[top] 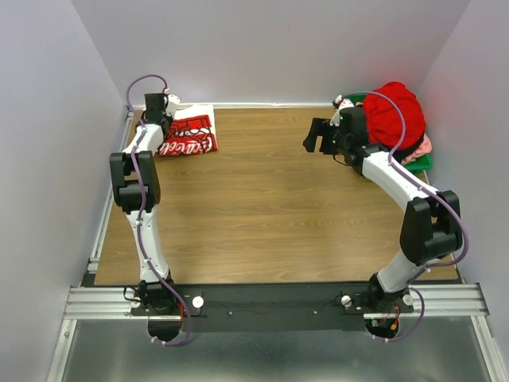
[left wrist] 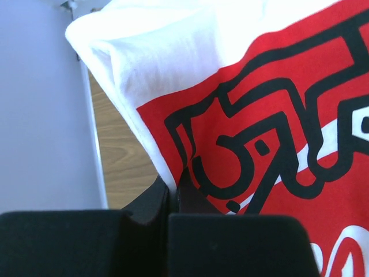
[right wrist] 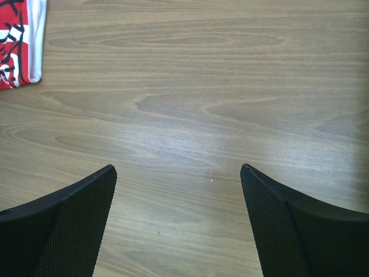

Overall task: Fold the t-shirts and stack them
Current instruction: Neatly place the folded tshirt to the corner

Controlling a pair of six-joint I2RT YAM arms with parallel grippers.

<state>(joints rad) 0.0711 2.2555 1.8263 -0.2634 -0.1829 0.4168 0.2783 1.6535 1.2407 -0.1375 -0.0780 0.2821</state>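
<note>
At the far left corner of the bench (top: 270, 199), the left claw (top: 161, 131) is low beside the white tee (top: 189, 131). In the left wrist view the claw (left wrist: 171, 193) has its two fingers pressed tight together. Their tips touch the left edge of the tee (left wrist: 173, 52). I cannot tell if any cloth is caught between them.

The right claw (top: 318, 137) is up over the far right part of the bench, just beside the bin (top: 421, 165). In the right wrist view its fingers (right wrist: 75, 219) are spread wide. Nothing is between them, only bare wood (right wrist: 202, 86) below. This claw (right wrist: 179, 173) touches nothing.

The white tee is folded into a small flat shape and lies on the wood by the back wall. Its top side shows a big red print with black lines and white letters. The edge near the wall is plain white and looks thick and rounded where it folds over.

The red tee (top: 394, 111) is not folded. It sits in a puffy heap on top of the green bin at the far right corner. A pink tee (top: 425, 147) peeks out under it on the right side. Some dark cloth shows under the red heap too
</note>
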